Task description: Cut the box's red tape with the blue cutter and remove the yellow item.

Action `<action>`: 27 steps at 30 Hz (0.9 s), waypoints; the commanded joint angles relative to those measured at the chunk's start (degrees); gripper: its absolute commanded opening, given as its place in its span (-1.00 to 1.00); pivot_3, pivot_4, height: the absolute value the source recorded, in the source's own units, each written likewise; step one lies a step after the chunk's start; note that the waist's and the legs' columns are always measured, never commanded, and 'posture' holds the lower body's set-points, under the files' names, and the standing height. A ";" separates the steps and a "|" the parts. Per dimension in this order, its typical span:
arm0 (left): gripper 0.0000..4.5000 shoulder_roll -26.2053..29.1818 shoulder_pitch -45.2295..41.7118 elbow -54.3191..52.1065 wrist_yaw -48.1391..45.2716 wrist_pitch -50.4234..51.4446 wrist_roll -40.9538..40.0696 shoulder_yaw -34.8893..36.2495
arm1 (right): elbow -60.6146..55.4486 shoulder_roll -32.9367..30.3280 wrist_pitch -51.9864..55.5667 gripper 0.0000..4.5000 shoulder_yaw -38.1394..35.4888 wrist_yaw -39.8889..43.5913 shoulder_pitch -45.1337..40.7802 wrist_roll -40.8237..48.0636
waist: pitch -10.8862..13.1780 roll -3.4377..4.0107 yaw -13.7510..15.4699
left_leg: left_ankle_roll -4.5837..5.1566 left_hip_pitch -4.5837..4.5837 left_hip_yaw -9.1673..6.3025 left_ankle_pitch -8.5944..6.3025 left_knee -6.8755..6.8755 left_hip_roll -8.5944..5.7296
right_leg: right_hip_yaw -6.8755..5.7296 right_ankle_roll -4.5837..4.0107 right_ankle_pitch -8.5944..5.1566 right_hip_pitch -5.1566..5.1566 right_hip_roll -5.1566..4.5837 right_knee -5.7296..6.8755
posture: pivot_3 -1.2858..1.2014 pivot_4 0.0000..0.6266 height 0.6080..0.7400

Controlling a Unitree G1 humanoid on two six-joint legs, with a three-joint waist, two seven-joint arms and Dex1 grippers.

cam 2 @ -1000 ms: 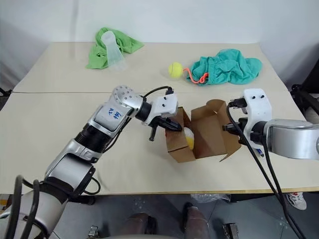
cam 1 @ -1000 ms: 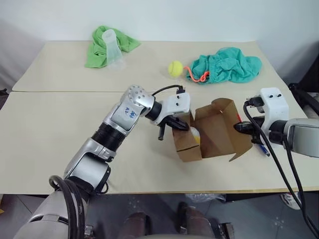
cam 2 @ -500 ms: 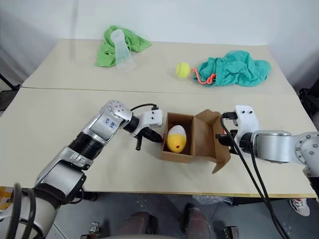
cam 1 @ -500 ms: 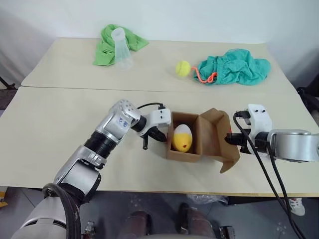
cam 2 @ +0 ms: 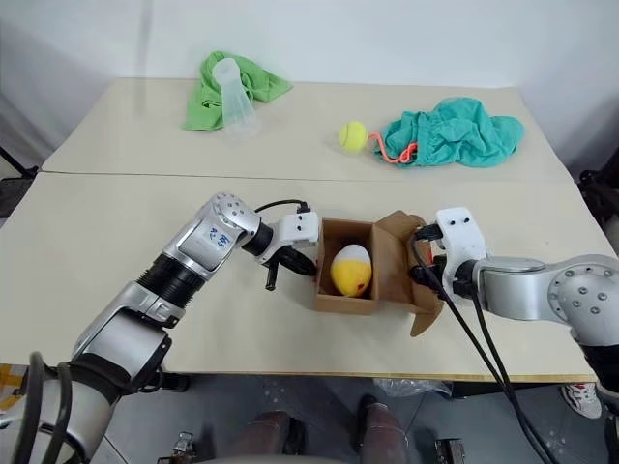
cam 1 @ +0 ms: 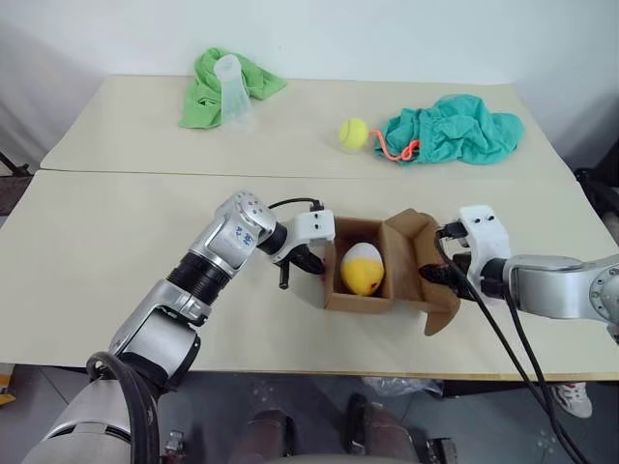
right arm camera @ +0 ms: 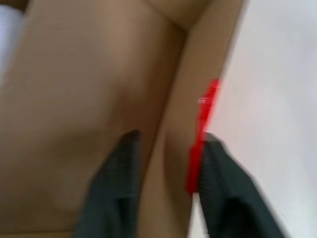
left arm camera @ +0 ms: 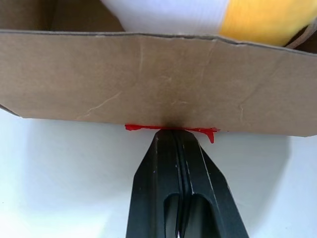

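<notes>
Small blue handwritten marks sit on the left arm's silver wrist casing (cam 1: 235,232), too small to read.

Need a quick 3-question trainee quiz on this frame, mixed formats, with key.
1. True or false: the yellow item lies on the table outside the box.
2. Fill in: the left hand, at the box's wall, has its fingers ___ (open/shut).
3. The tennis ball lies right beside: A) the teal cloth; B) the box; C) the left hand.

Key: 1 false, it sits inside the open box. 2 shut. 3 A.
</notes>
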 commanded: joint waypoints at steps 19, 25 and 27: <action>-1.00 0.11 -6.50 11.34 3.93 -3.08 0.18 4.86 | -7.49 -10.71 -5.42 0.98 -18.64 37.13 7.78 -32.08 | 0.03 -0.02 -0.28 | 0.13 -0.03 0.09 -0.08 0.02 -0.05 | -0.04 0.05 0.02 -0.04 0.08 -0.02 | 0.03 -0.52 1.00; -0.50 -0.57 -13.05 16.17 7.38 -2.67 -3.17 11.85 | -8.99 -11.01 -9.63 1.00 -30.05 49.18 15.52 -39.35 | 0.11 -0.09 0.00 | 0.17 -0.09 0.20 -0.10 0.01 -0.07 | 0.00 0.11 0.06 -0.11 0.12 -0.03 | 0.03 -0.52 1.00; -0.21 -0.69 -15.43 15.76 5.71 -2.38 -4.36 12.99 | -10.87 -10.48 -10.58 1.00 -35.07 53.71 19.24 -41.19 | 0.14 -0.13 0.13 | 0.18 -0.11 0.19 -0.10 0.01 -0.10 | -0.02 0.13 0.06 -0.11 0.11 -0.05 | 0.03 -0.52 1.00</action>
